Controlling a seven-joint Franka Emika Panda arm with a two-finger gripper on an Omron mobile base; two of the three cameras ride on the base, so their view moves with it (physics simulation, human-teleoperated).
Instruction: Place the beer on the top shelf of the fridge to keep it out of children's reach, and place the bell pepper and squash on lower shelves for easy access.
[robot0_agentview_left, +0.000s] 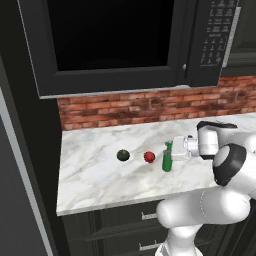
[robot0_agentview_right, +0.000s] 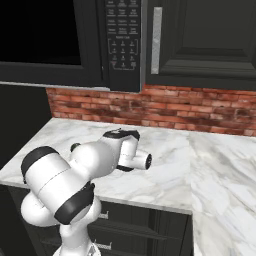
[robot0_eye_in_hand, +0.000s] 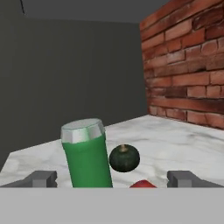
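From my remote station I had the end effector (robot0_eye_in_hand: 112, 179) turned sideways and brought level with the beer (robot0_agentview_left: 167, 159), its fingers (robot0_eye_in_hand: 41, 178) spread as wide as they go and holding nothing. In the hand view the bottle's silver cap and green neck stood between the two tips, nearer the one at the view's left than the other, so the approach was off centre.

The beer stood upright on the marble tabletop (robot0_agentview_left: 95, 175), with the bell pepper (robot0_agentview_left: 149, 157) just beside it and the squash (robot0_agentview_left: 123, 155) a little farther along the same row. The hand view showed the squash (robot0_eye_in_hand: 124, 158) just behind the bottle and a sliver of the bell pepper (robot0_eye_in_hand: 142, 184) low between the fingers.

My worry was the bottle itself: tall, slim and gripped high at the neck, it could tip if the nearer finger touched it first while closing. A push along the row would knock it into the bell pepper, and both round foods would roll easily on the smooth stone. Closing too near the cap could also let the glass slip out once lifted. The fridge (robot0_agentview_left: 20, 165), judging by the dark panel at the left edge of the left base view, stood well apart from the row, so any loose grip would have to survive a long carry.
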